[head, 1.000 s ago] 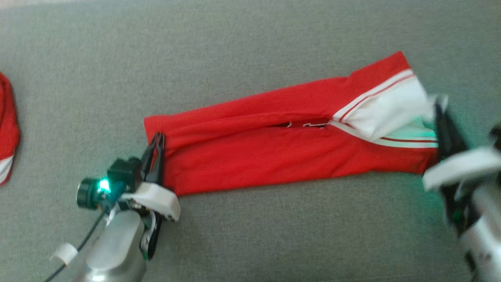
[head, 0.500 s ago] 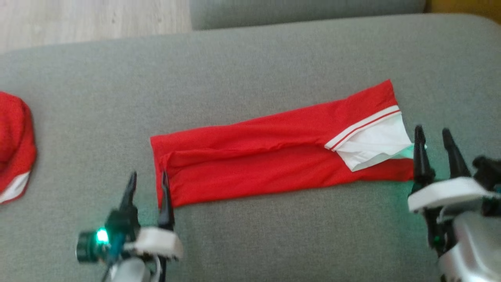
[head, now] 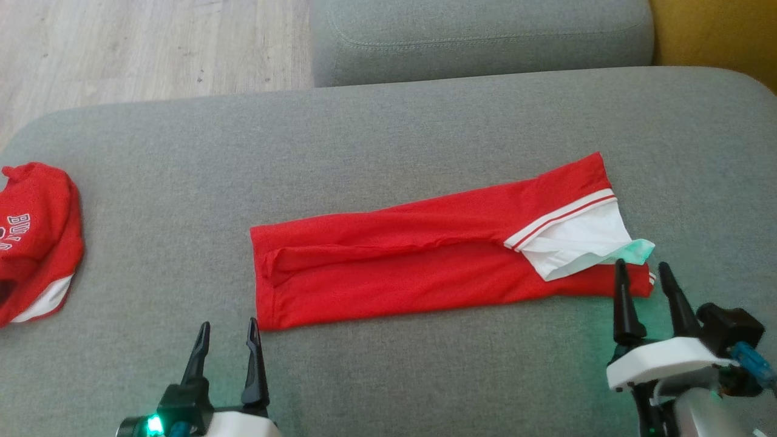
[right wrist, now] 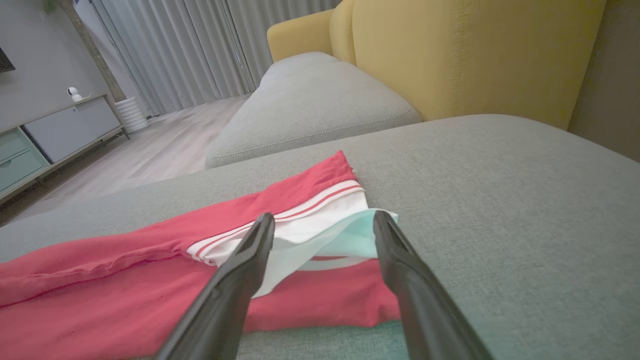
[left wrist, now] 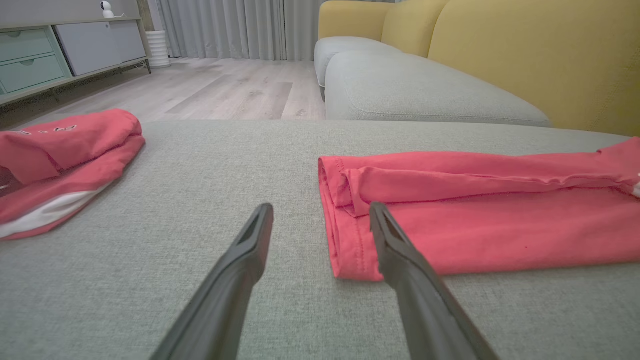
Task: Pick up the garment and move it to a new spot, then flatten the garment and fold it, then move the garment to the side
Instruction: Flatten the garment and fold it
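The garment [head: 425,267] is red with a white, red-striped panel at its right end. It lies folded into a long strip across the grey cushion [head: 388,139]. My left gripper [head: 227,331] stands open just in front of the strip's left end, touching nothing. In the left wrist view that gripper [left wrist: 320,215] frames the garment's [left wrist: 475,215] hemmed corner. My right gripper [head: 642,270] is open at the strip's right end, near the white panel. The right wrist view has this gripper [right wrist: 322,220] before the garment's [right wrist: 310,220] white flap, nothing between the fingers.
A second red garment [head: 36,237] lies bunched at the cushion's left edge. Behind the cushion sits another grey seat [head: 479,36], with wooden floor [head: 152,48] to its left and a yellow sofa back [head: 716,36] at the right.
Both grippers have opened, let go of the garment's ends and drawn back toward me. The strip now lies flat. The head camera has tilted, bringing the floor and far seat into view.
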Tool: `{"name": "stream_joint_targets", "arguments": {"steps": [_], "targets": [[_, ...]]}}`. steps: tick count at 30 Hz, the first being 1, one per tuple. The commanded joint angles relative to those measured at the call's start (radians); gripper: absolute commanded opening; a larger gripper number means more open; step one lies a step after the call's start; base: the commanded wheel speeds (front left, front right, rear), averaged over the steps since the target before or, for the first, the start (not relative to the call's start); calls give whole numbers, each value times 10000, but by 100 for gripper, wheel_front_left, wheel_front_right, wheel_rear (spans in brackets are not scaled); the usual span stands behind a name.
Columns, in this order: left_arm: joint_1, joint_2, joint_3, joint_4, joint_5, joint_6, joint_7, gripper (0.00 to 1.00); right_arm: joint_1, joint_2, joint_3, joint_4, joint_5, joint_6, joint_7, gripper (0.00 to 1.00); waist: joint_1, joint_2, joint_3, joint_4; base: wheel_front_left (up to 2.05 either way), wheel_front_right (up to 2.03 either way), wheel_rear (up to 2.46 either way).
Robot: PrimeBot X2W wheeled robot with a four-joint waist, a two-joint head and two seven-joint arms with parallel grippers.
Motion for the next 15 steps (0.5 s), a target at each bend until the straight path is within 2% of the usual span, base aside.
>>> {"name": "stream_joint_targets", "arguments": {"steps": [1,8,12,15], "targets": [[-271,-15,414,-362,113,-49,-95,100,-250,16,292,-204,-84,37,-108,100,1,-1,22,12,0,0,0],[-425,-59,366,-373,165,-147,-95,100,-943,-177,646,242,48,37,-108,100,1,-1,381,126,0,0,0],[-619,-63,104,-329,19,-120,-95,100,-1997,-634,965,1034,139,37,33,100,1,-1,764,241,0,0,0],[-806,-64,-186,-273,-117,-70,-95,100,-2874,-1025,787,1784,148,37,314,100,1,-1,1086,399,0,0,0]]}}
